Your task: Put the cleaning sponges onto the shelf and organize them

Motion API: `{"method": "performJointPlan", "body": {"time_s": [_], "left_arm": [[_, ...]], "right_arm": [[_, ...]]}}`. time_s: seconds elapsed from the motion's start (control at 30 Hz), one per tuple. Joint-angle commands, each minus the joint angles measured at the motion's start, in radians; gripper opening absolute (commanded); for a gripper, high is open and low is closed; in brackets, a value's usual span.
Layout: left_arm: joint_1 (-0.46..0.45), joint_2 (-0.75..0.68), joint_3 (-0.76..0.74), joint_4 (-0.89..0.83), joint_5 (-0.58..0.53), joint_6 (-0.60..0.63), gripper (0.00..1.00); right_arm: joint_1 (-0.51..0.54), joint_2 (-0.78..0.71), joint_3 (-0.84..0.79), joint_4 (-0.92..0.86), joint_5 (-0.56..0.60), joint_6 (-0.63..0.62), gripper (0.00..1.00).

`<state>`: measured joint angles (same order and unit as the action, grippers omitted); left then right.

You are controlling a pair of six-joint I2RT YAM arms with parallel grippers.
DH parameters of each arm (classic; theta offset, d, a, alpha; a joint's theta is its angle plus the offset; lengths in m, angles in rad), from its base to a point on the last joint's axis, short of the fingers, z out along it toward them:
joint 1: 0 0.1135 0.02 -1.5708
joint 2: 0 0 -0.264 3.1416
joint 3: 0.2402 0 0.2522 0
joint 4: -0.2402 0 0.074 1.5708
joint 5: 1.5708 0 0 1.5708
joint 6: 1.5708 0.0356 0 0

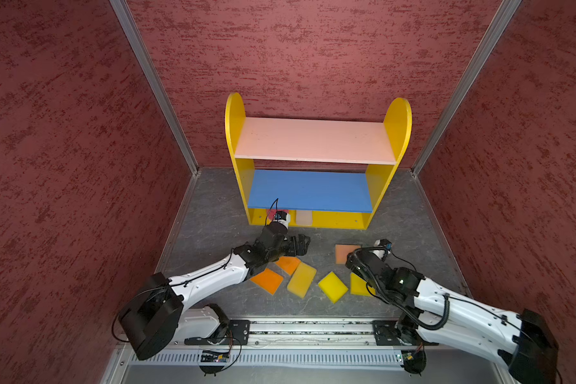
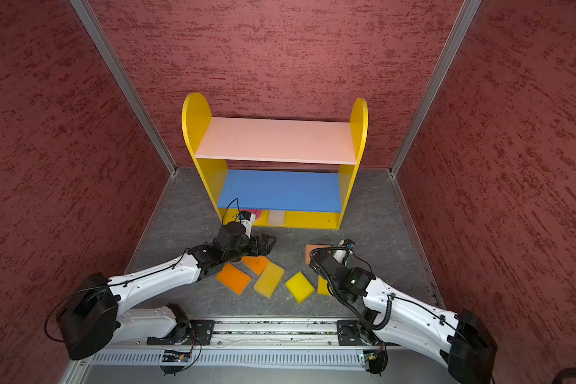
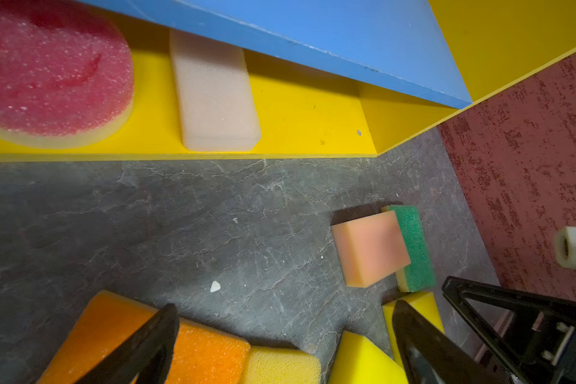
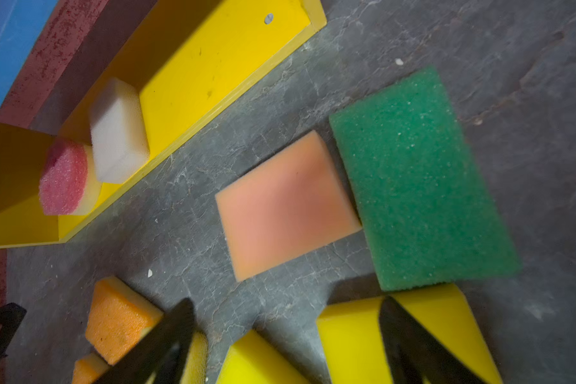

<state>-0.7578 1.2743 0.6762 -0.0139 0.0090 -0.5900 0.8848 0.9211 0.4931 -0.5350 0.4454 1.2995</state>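
The shelf [image 1: 235, 133] stands at the far wall. Its pink board [image 1: 313, 139] and blue board [image 1: 310, 191] are bare. On its base [image 1: 340, 219] lie only the red sponge [image 3: 47, 76], far left, and the white sponge [image 3: 213, 96] just right of it. The right half of the base is free.

Seven sponges lie on the floor [image 1: 213, 216] in front:
- two orange [image 1: 267, 280] [image 1: 288, 264] at near left
- three yellow [image 1: 301, 279] [image 1: 333, 286] [image 1: 359, 286] in the near middle
- the peach [image 4: 286, 206] and the green [image 4: 419, 179] side by side at right

The left gripper [image 3: 285, 306] hangs above the orange pair with its jaws wide apart, holding nothing. The right gripper [image 4: 286, 300] hangs by the peach and green sponges, also spread and empty.

This looks like the start of the next pick. For the right arm the peach sponge ahead of its fingers is the natural target.
- Centre over it and come straight down.
- Close across the short sides, squeezing only enough to lift, since the foam will give.
- The green sponge touches or nearly touches this one, so keep the far finger clear of it.
- Carry it low under the blue board and set it down flat just right of the white sponge, parallel to it, so the row stays tidy.
- The left arm should stay over the orange pair, out of that path.
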Motion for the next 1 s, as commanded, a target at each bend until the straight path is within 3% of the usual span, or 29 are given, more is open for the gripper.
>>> {"method": "performJointPlan", "body": {"time_s": [0.0,0.17,0.47,0.73,0.97], "left_arm": [[-0.003,0.025,0.034,0.023,0.025,0.020,0.99],[-0.003,0.045,0.046,0.027,0.032,0.008,0.99],[0.000,0.049,0.048,0.025,0.002,0.001,0.99],[-0.003,0.099,0.073,0.033,0.004,-0.005,0.99],[-0.003,0.124,0.086,0.037,0.020,-0.011,0.99]], "right_arm": [[-0.014,0.030,-0.004,0.080,0.019,0.001,0.99],[-0.046,0.082,-0.013,0.190,-0.030,-0.049,0.98],[-0.109,0.078,-0.094,0.368,-0.146,-0.015,0.71],[-0.112,0.054,-0.047,0.226,-0.170,-0.016,0.70],[-0.141,0.110,-0.099,0.341,-0.241,0.031,0.62]]}}
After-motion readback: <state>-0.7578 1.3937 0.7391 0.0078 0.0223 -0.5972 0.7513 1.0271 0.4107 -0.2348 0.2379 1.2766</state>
